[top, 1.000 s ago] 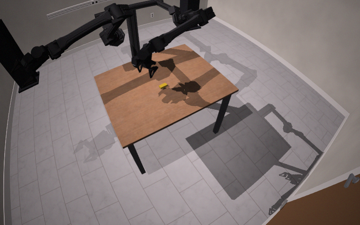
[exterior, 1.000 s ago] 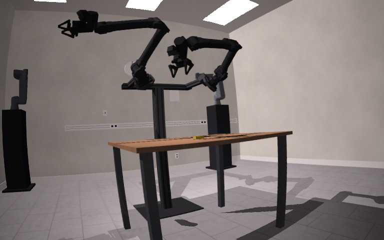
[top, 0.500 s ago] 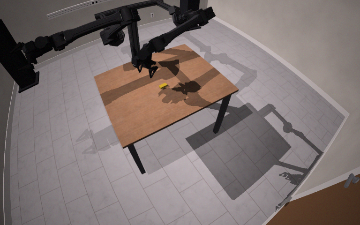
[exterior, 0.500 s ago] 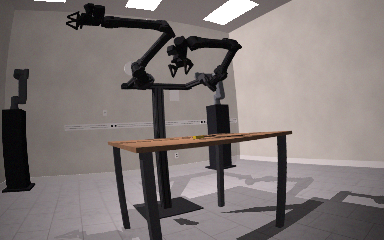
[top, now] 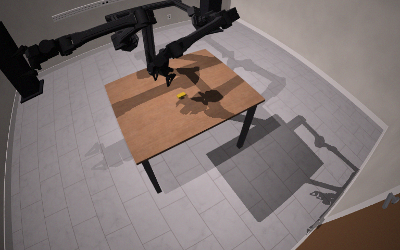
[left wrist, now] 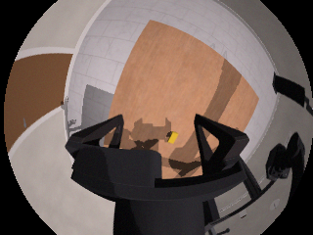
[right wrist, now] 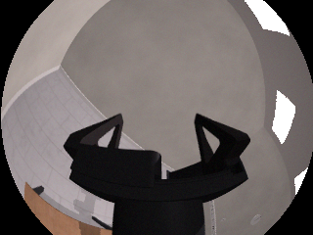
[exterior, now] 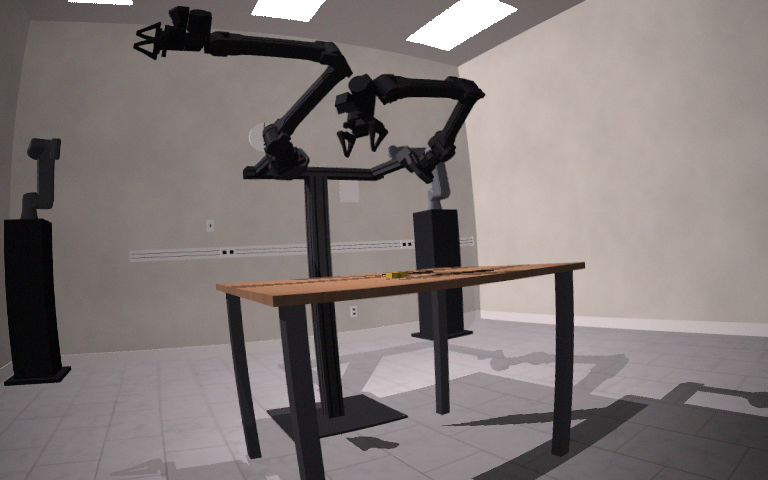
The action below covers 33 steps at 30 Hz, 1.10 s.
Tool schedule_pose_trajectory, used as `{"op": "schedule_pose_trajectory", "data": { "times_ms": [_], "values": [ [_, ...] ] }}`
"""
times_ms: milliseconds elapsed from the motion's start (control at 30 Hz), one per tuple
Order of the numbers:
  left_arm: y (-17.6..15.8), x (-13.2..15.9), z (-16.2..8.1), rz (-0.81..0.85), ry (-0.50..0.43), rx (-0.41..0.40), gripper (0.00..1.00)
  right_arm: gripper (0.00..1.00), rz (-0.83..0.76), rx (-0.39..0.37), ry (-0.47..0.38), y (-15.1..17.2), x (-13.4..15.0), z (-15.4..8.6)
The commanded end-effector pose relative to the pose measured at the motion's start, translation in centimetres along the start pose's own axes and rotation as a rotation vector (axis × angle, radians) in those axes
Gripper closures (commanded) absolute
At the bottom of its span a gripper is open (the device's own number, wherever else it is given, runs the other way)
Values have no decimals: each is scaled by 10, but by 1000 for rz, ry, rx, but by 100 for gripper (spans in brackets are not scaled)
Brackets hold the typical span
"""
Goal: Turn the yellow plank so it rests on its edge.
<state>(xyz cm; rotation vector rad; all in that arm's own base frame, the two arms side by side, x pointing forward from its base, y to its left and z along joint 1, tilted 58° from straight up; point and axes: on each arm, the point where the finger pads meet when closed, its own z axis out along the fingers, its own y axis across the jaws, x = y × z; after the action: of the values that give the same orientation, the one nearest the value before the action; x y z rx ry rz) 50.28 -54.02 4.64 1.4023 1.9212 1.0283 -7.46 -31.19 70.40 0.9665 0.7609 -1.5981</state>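
The yellow plank [top: 181, 95] lies flat near the middle of the wooden table [top: 165, 117]; it shows as a thin yellow sliver in the exterior view [exterior: 395, 275]. My left gripper [top: 161, 79] [exterior: 358, 148] hangs open and empty high above the table, back of the plank. In the left wrist view the plank [left wrist: 172, 136] shows far below, between the open fingers. My right gripper [exterior: 144, 44] is open and empty, stretched out high and far off to the side of the table. The right wrist view shows its open fingers against the wall.
The arms' black mount column [exterior: 320, 283] stands behind the table. A black pedestal [exterior: 33, 294] stands off to one side and another [exterior: 440, 271] behind the table. A brown door [top: 353, 229] is in the room's corner.
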Motion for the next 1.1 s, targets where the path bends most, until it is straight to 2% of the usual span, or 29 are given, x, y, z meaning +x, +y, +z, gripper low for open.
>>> {"op": "schedule_pose_trajectory", "data": {
  "times_ms": [0, 33, 67, 100, 233, 267, 300, 333, 367, 400, 433, 467, 500, 533, 600, 633, 667, 700, 833, 967, 1033, 1067],
  "values": [
    [17, 14, 16, -102, 12, -10, 0, 0, -15, 19, 11, -6, 3, -5],
    [17, 14, 16, -102, 12, -10, 0, 0, -15, 19, 11, -6, 3, -5],
    [0, 24, 33, -123, 31, -6, 0, 0, -15, 19, 11, -6, 3, -5],
    [11, 32, 34, -190, 27, -15, 0, 0, -15, 19, 11, -6, 3, -5],
    [-9, 94, 82, -436, 68, -32, 0, 0, -15, 19, 11, -6, 3, -5],
    [-11, 94, 83, -447, 73, -31, 0, 0, -15, 19, 11, -6, 3, -5],
    [-15, 114, 94, -521, 82, -40, 0, 0, -15, 19, 11, -6, 3, -5],
    [-30, 118, 102, -504, 99, -35, 0, 0, -15, 19, 11, -6, 3, -5],
    [-21, 135, 105, -601, 96, -51, 0, 0, -15, 19, 11, -6, 3, -5],
    [-27, 157, 114, -643, 106, -58, 0, 0, -15, 19, 11, -6, 3, -5],
    [-27, 157, 114, -681, 109, -62, 0, 0, -15, 19, 11, -6, 3, -5],
    [-32, 178, 123, -729, 120, -71, 0, 0, -15, 19, 11, -6, 3, -5],
    [-33, 178, 123, -756, 120, -74, 0, 0, -15, 19, 11, -6, 3, -5],
    [-38, 200, 129, -809, 133, -84, 0, 0, -15, 19, 11, -6, 3, -5],
    [-38, 200, 129, -809, 133, -84, 0, 0, -15, 19, 11, -6, 3, -5],
    [-49, 211, 126, -884, 122, -91, 0, 0, -15, 19, 11, -6, 3, -5],
    [-48, 239, 139, -938, 152, -108, 0, 0, -15, 19, 11, -6, 3, -5],
    [-49, 238, 138, -956, 147, -110, 0, 0, -15, 19, 11, -6, 3, -5],
    [-62, 293, 146, -1130, 171, -144, 0, 0, -15, 19, 11, -6, 3, -5],
    [-81, 314, 152, -1153, 198, -150, 0, 0, -15, 19, 11, -6, 3, -5],
    [-77, 288, 137, -1157, 143, -136, 0, 0, -15, 19, 11, -6, 3, -5],
    [-71, 286, 135, -1166, 136, -137, 0, 0, -15, 19, 11, -6, 3, -5]
  ]
}}
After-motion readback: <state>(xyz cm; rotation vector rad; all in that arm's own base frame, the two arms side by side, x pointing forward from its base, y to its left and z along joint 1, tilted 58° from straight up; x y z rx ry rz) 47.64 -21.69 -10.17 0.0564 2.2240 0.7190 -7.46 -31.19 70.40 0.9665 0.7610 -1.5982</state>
